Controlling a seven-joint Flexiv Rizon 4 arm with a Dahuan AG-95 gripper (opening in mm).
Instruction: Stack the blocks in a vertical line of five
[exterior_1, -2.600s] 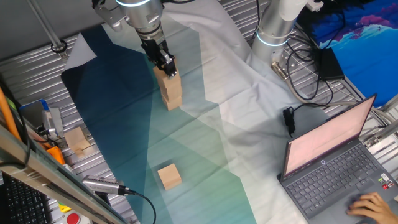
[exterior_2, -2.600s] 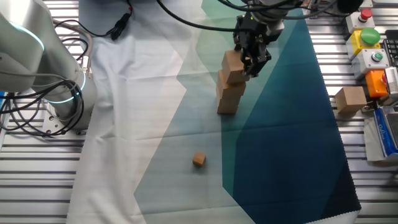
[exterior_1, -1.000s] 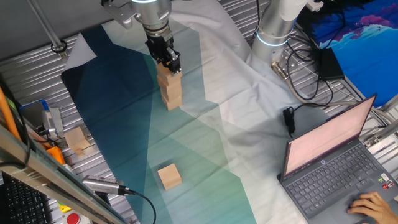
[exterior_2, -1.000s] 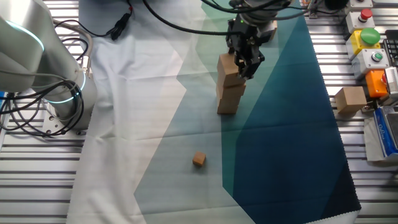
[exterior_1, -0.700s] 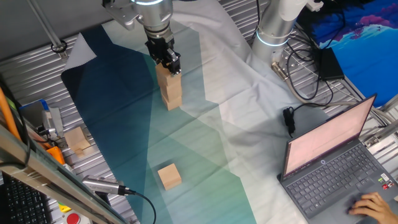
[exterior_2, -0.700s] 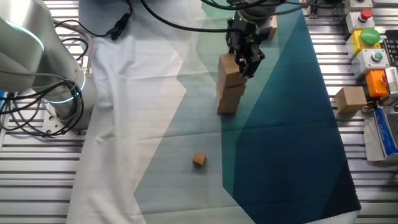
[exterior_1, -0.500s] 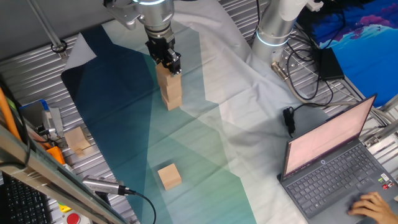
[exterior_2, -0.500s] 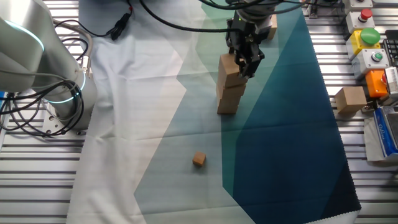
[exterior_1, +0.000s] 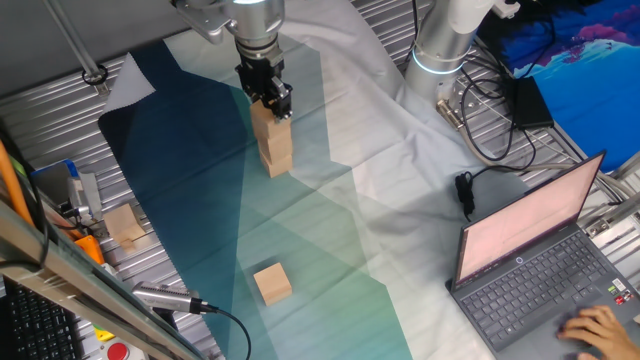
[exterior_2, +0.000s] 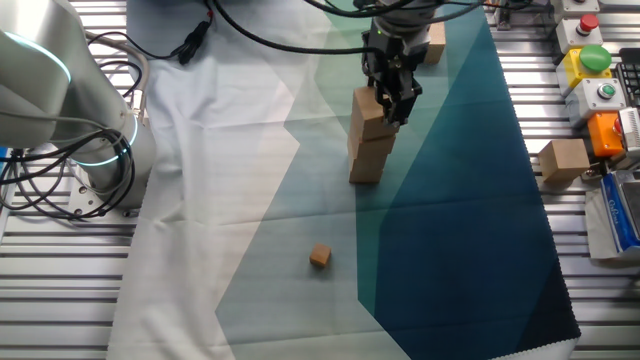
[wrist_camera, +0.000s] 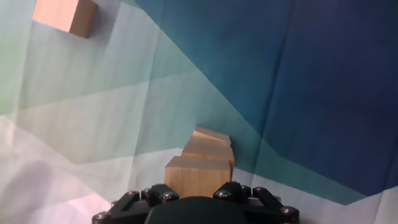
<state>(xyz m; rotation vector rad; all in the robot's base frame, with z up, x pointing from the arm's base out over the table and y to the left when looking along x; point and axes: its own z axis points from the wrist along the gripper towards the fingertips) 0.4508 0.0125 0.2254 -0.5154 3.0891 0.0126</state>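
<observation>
The end effector (exterior_1: 272, 103) stands upright over a short tower of wooden blocks, its black fingers down at the top block (exterior_1: 271, 123). In the other fixed view the end effector (exterior_2: 392, 103) hangs against the right side of that top block (exterior_2: 367, 110), and whether the fingers press on the wood or stand just clear of it cannot be told. In the hand view the top block (wrist_camera: 197, 177) sits right in front of the finger housing, with the edges of two more blocks stepping out beyond it.

The stack (exterior_2: 367, 138) is three cubes high in the other fixed view: plain light-brown wood, unmarked, equal in size, with pale tops and slightly darker sides. They are not squarely aligned; each is turned a little from the one below, so the column looks slightly twisted. It stands on a cloth (exterior_1: 190, 180) of dark teal, pale green and white patches that covers the slatted metal bench (exterior_1: 60, 120).

Another such block (exterior_1: 272, 283) lies alone on the pale green patch, well apart from the stack and nearer the one fixed view's camera. A further block (exterior_2: 433, 44) shows partly behind the arm at the far edge of the other fixed view. A much smaller wooden cube (exterior_2: 319, 257) sits on the cloth, near side of the stack.
</observation>
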